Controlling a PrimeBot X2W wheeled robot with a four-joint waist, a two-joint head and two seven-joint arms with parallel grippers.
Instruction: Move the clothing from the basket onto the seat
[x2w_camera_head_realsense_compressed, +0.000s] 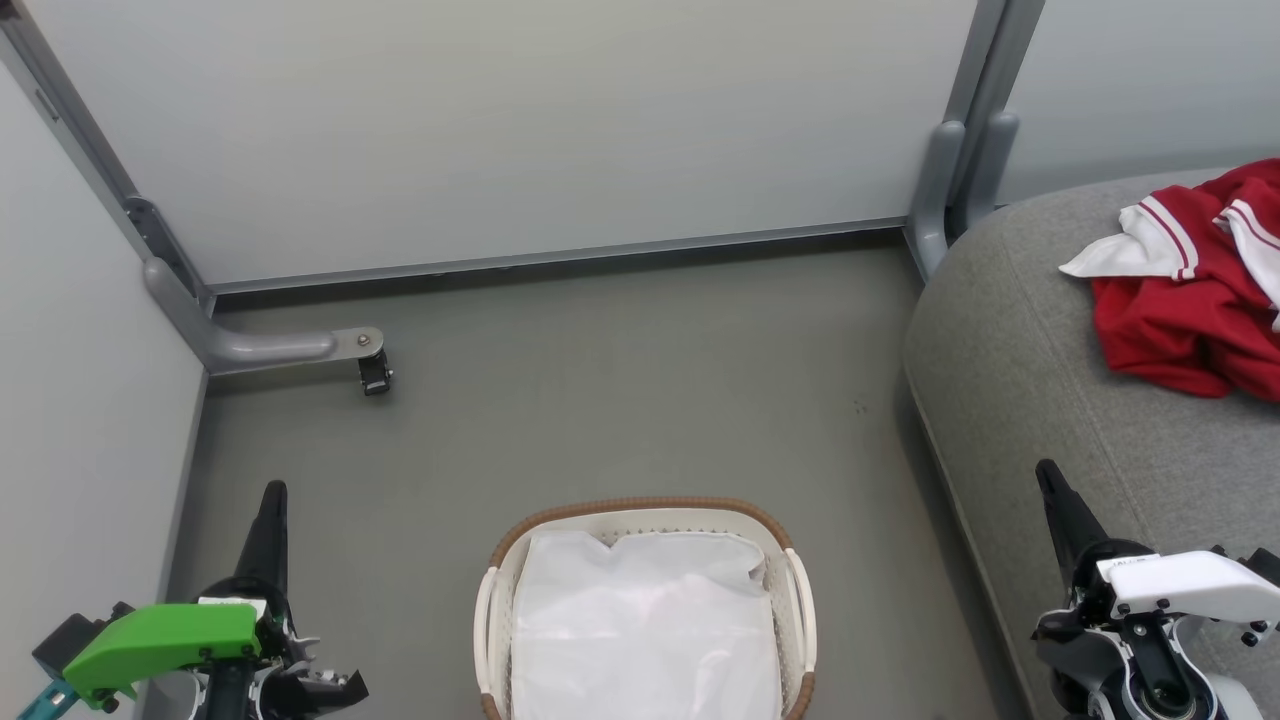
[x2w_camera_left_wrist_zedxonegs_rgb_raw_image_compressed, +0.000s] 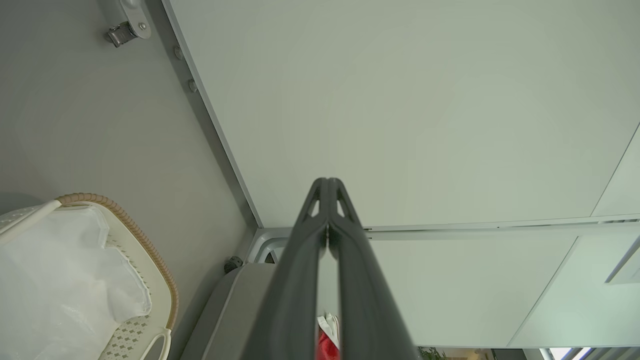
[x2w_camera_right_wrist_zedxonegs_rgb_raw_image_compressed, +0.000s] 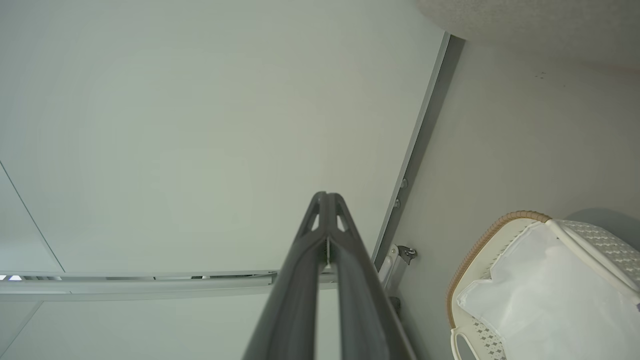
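Head view: your red-and-white clothing (x2w_camera_head_realsense_compressed: 1190, 300) lies crumpled on the grey seat (x2w_camera_head_realsense_compressed: 1020, 380), toward its far edge. On the floor (x2w_camera_head_realsense_compressed: 620, 380), the basket (x2w_camera_head_realsense_compressed: 640, 507) with its white liner (x2w_camera_head_realsense_compressed: 640, 620) sits between your left gripper (x2w_camera_head_realsense_compressed: 273, 492) and right gripper (x2w_camera_head_realsense_compressed: 1046, 472), each with its fingers pressed together.

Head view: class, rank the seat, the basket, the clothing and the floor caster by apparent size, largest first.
1. seat, largest, though cut off by the frame.
2. basket, clearly larger than the clothing, though both are cropped at the picture's edge.
3. clothing.
4. caster, smallest by far.
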